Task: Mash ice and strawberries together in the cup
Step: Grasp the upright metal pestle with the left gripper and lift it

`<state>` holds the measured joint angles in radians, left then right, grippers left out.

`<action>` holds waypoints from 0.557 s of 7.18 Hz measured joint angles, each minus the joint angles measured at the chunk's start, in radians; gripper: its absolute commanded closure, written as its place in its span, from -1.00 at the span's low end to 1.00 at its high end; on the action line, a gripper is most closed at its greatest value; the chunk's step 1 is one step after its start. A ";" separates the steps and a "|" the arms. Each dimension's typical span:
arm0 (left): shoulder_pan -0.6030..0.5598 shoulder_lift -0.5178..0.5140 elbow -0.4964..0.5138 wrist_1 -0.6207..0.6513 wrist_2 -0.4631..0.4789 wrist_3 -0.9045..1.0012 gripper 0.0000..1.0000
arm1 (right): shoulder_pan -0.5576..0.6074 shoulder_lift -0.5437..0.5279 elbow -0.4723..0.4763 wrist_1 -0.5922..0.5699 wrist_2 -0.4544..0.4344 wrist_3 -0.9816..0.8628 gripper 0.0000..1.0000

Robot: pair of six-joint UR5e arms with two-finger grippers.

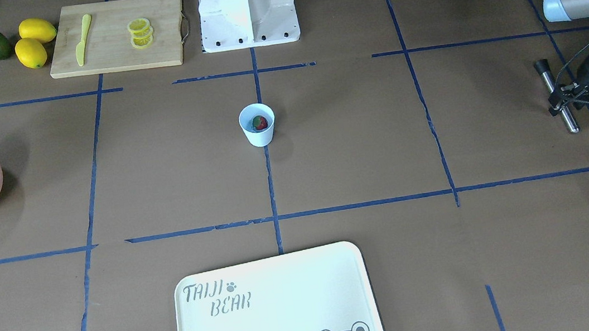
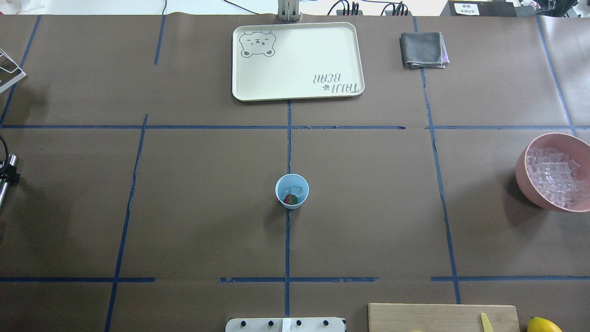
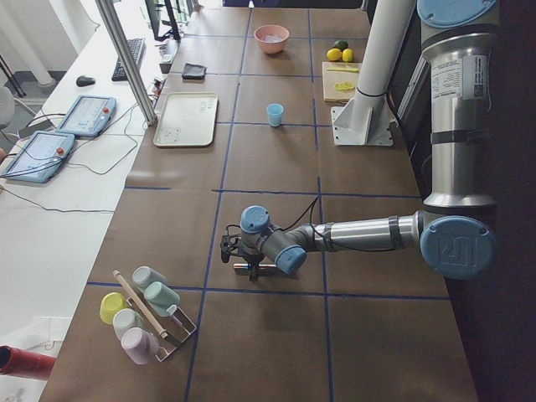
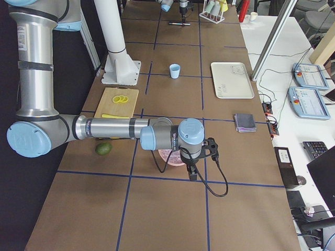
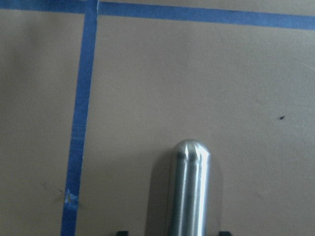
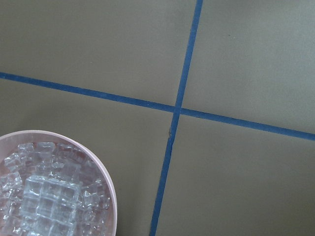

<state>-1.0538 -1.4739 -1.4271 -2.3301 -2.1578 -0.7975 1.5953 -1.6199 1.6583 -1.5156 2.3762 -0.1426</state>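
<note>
Overhead exterior: your cup (image 2: 292, 191) is holding ice (image 2: 297, 189) and strawberry (image 2: 290, 199), seemingly unmashed; left gripper (image 1: 561, 102) is closing around the metal rod (image 1: 548, 81).

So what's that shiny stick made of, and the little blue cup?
The stick looks like polished metal: it is silvery, with bright streaks of light along its rounded end. The cup is probably plastic with a dull, smooth finish: an even pale blue, a thin rim and no glare. I can't be sure from looks alone.
</note>
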 measured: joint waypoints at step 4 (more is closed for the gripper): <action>-0.004 0.001 -0.046 0.006 -0.012 0.003 1.00 | 0.000 0.000 0.001 -0.001 0.001 -0.001 -0.99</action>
<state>-1.0576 -1.4724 -1.4732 -2.3244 -2.1700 -0.7943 1.5953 -1.6199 1.6595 -1.5170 2.3771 -0.1439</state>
